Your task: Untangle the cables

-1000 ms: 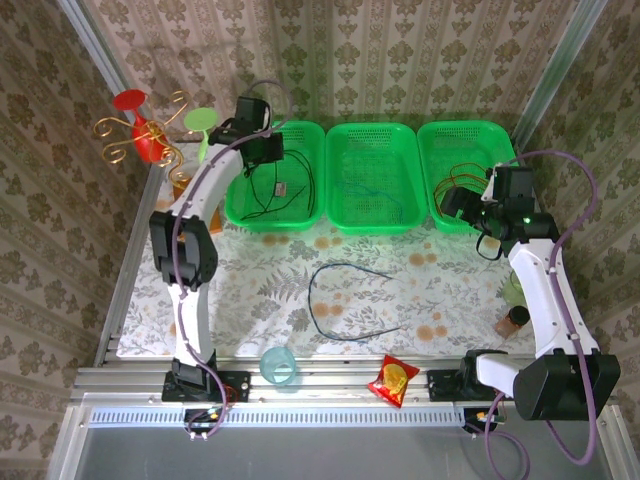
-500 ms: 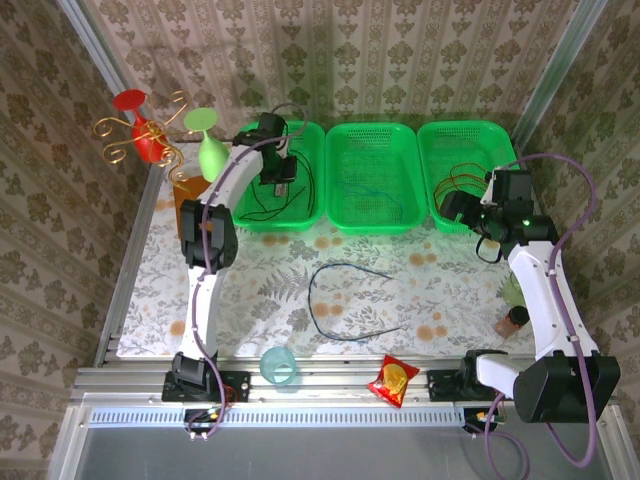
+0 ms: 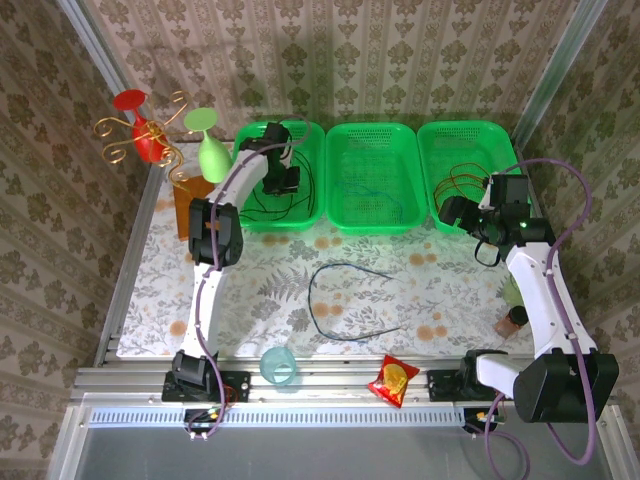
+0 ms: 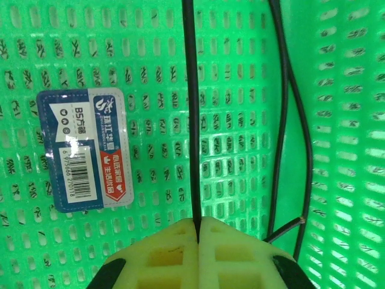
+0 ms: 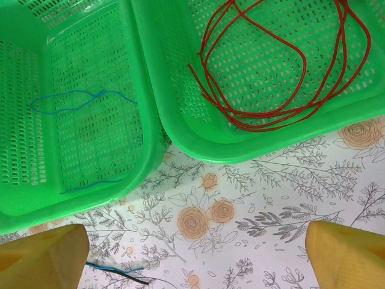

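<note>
Right at the near edge sit a cup (image 3: 279,365) and a red snack packet (image 3: 393,380). Leave them alone.

A bit farther in, a dark cable (image 3: 311,295) lies in a loose loop in the middle of the surface. It is by itself, well apart from the other cables, and it looks like the one not yet sorted.

Next come the right jaws. They are spread wide, holding nothing, and hang over the surface just in front of the baskets. Beyond them the red cable (image 5: 274,116) lies coiled in the right basket (image 3: 460,126), and a thin blue cable (image 5: 66,108) lies in the middle basket (image 3: 372,127).

Farthest off, the left jaws are down in the left basket (image 3: 312,128). Their yellow pads (image 4: 162,253) are pressed together, pinching the black cable (image 4: 191,120) near a blue sticker (image 4: 84,150) on the basket floor.

The step seems to be dropping the black cable here. To do it well, open the jaws while they are low. Then lift straight up, so the cable does not catch on a pad and get pulled back out.
</note>
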Robot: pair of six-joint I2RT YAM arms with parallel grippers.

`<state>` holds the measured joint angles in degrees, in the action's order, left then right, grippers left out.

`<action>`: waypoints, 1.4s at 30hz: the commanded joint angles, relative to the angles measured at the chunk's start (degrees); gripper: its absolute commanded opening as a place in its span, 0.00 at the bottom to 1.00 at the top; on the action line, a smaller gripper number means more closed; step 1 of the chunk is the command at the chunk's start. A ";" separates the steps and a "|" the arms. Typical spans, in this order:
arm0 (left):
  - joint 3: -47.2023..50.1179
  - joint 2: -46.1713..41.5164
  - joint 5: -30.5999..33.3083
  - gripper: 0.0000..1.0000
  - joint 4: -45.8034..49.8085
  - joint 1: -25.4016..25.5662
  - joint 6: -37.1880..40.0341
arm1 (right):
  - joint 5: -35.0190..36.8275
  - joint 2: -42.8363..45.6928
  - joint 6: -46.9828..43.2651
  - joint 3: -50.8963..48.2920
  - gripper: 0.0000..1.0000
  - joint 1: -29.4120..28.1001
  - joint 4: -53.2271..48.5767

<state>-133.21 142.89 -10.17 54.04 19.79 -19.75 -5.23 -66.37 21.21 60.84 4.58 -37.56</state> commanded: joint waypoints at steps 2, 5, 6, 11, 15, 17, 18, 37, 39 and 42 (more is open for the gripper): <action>-3.52 0.83 -0.92 0.03 0.10 -0.33 -1.60 | -0.90 0.12 -0.23 -0.37 0.94 -0.29 -0.36; -4.35 2.20 -0.38 0.00 0.70 -0.37 -2.30 | -0.41 0.10 -0.22 -0.44 0.94 -0.27 -0.32; -4.50 2.78 -0.57 0.00 1.12 -0.39 -2.50 | -0.31 0.06 -0.13 -0.44 0.94 -0.29 -0.22; -6.23 3.12 -1.03 0.07 3.24 -0.05 -2.28 | -1.03 0.60 0.57 0.42 0.93 -0.44 -1.42; -6.20 -0.57 0.86 0.42 3.26 0.64 -1.24 | -0.99 2.30 1.02 0.36 0.93 -1.04 -2.46; -6.26 -3.39 2.21 0.51 3.26 1.12 -0.71 | -0.59 3.50 1.55 0.25 0.93 -1.56 -3.38; -6.27 -4.65 2.95 0.58 3.26 1.40 -0.37 | -0.41 4.10 1.86 0.27 0.93 -1.84 -3.82; 26.76 -39.92 4.03 0.65 -8.02 14.97 10.90 | 3.74 14.02 16.55 -15.24 0.83 -19.46 -5.07; 33.83 -43.99 3.60 0.64 -11.90 17.36 10.78 | 3.37 13.30 18.36 -17.26 0.83 -20.94 -3.92; 43.40 -48.45 3.60 0.64 -16.57 21.80 12.20 | 1.85 12.46 21.87 -20.30 0.81 -22.13 -1.55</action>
<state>-95.22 97.73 -6.04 43.66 39.33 -10.35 -2.42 -53.43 37.89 42.28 -16.64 -42.24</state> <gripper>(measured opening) 0.637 0.819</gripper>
